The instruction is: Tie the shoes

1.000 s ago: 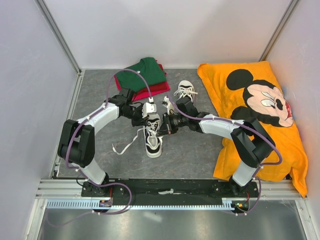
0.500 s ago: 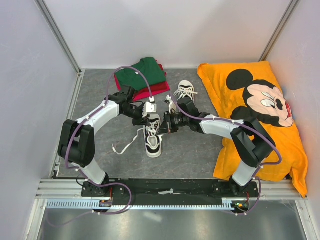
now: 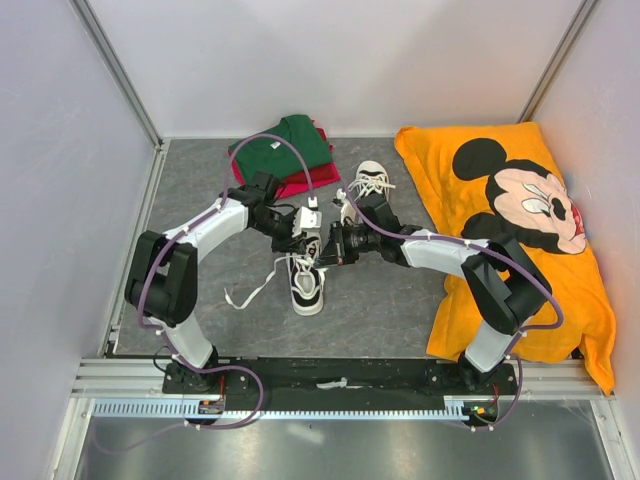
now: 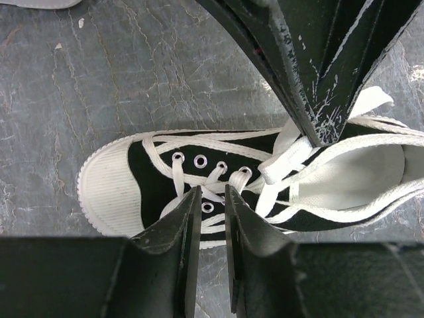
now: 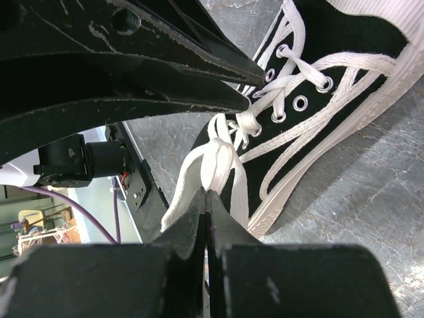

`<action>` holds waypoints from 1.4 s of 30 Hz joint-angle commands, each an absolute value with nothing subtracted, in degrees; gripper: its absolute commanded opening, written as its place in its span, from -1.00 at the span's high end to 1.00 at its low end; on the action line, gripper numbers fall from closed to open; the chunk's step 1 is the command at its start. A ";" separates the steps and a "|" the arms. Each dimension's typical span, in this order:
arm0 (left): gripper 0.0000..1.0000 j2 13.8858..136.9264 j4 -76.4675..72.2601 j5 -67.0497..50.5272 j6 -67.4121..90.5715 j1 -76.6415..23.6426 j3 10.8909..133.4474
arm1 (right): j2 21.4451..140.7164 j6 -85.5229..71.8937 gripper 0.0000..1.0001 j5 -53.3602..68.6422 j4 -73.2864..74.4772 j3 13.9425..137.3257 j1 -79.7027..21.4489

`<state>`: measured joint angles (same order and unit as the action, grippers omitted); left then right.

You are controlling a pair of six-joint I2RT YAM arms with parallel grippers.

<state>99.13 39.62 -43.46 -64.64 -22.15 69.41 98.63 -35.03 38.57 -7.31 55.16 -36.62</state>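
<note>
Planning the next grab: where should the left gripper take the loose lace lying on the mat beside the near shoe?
Probably mid-length on the loose lace, from straight above: it lies flat and exposed left of the near shoe.

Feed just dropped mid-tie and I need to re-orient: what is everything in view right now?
near shoe: one, black with white toe cap, table centre, between the grippers
far shoe: one, same colours, behind it
lace: white, from the near shoe
green shirt: one, at the back, on the red cloth
red cloth: one, under the shirt
Mickey Mouse fabric: one, orange, right side
table: one, grey
left gripper: black, jaws a narrow gap apart over the near shoe's eyelets, grip unclear
right gripper: black, shut on the lace
</note>
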 commanded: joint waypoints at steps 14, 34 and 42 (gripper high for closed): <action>0.31 95.01 41.66 -46.23 -66.97 -21.97 71.28 | 98.35 -36.56 1.00 38.32 -10.46 54.76 -36.47; 0.40 99.23 44.21 -44.12 -71.11 -22.06 73.65 | 98.00 -36.21 1.00 37.44 -9.76 55.02 -36.56; 0.40 99.93 44.56 -43.94 -72.07 -22.15 73.83 | 98.88 -36.30 1.00 37.62 -9.58 55.63 -36.56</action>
<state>99.66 44.51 -43.40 -69.76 -22.22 71.94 98.63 -36.25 37.67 -8.54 54.96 -36.62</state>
